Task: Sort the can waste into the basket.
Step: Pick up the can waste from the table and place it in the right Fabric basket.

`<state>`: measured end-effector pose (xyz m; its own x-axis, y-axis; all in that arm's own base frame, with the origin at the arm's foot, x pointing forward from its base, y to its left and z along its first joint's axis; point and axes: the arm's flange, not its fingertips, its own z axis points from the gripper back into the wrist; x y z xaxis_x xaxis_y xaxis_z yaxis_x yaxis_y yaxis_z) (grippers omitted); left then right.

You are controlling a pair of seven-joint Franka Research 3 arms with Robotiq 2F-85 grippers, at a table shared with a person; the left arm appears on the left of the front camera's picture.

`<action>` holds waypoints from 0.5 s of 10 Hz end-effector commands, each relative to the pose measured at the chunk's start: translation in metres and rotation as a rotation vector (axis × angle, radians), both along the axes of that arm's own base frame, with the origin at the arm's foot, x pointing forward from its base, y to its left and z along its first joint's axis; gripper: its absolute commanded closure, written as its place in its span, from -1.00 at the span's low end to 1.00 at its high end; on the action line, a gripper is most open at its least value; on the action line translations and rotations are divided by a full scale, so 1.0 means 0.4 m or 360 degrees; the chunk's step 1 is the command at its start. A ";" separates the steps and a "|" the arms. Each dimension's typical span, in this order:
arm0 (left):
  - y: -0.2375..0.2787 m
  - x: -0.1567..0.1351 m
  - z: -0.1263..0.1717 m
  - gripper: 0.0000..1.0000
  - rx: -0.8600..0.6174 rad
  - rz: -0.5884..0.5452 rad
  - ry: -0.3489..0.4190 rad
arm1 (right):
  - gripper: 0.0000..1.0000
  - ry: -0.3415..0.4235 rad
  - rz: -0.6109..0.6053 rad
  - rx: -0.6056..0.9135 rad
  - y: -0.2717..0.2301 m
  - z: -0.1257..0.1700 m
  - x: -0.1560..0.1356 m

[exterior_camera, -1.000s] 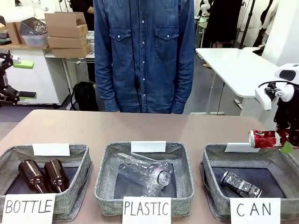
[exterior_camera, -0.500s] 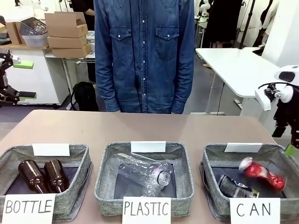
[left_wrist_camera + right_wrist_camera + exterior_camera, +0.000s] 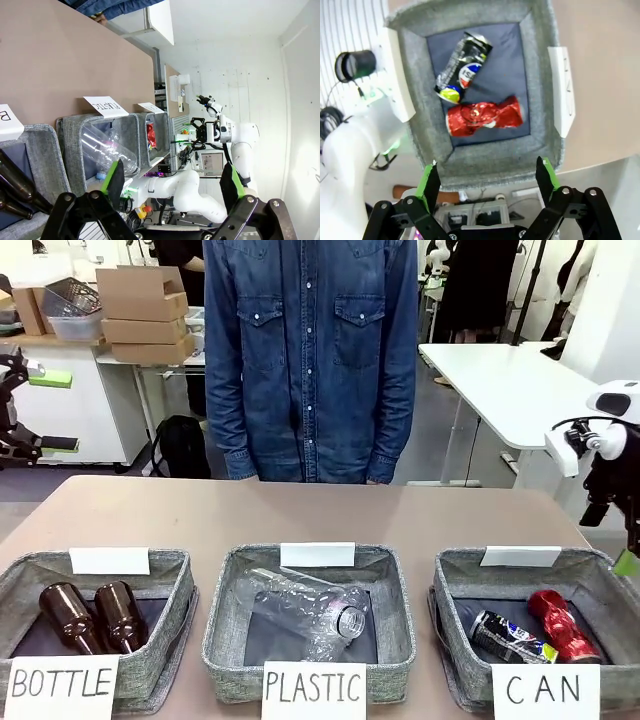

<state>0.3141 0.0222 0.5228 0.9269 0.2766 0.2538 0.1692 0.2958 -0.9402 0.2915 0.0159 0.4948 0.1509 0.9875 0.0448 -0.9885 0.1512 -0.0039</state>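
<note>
Below right gripper (image 3: 486, 176) (jaws apart): cans (image 3: 484, 117).

Bright even indoor light; wrist views wide-angle distorted

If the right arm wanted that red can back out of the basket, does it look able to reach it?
Probably yes. The right gripper is open above the CAN basket, and the red can lies uncovered on the lining beside the silver and black can, with nothing between gripper and can.
</note>
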 end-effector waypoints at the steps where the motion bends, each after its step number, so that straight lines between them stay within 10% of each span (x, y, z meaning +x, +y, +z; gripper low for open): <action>1: 0.002 -0.003 0.000 -1.00 0.0012 -0.0018 -0.0005 | -1.00 0.0115 -0.0097 0.0204 -0.012 0.000 0.006; 2: 0.002 -0.003 0.000 -1.00 0.0012 -0.0018 -0.0005 | -1.00 0.0294 -0.0273 0.0512 -0.008 0.030 0.026; 3: 0.002 -0.003 0.000 -1.00 0.0012 -0.0018 -0.0005 | -1.00 0.0664 -0.1057 0.1195 0.040 0.082 0.081; 5: 0.002 -0.003 0.000 -1.00 0.0012 -0.0018 -0.0005 | -1.00 0.1593 -0.1418 0.1740 0.059 0.117 0.211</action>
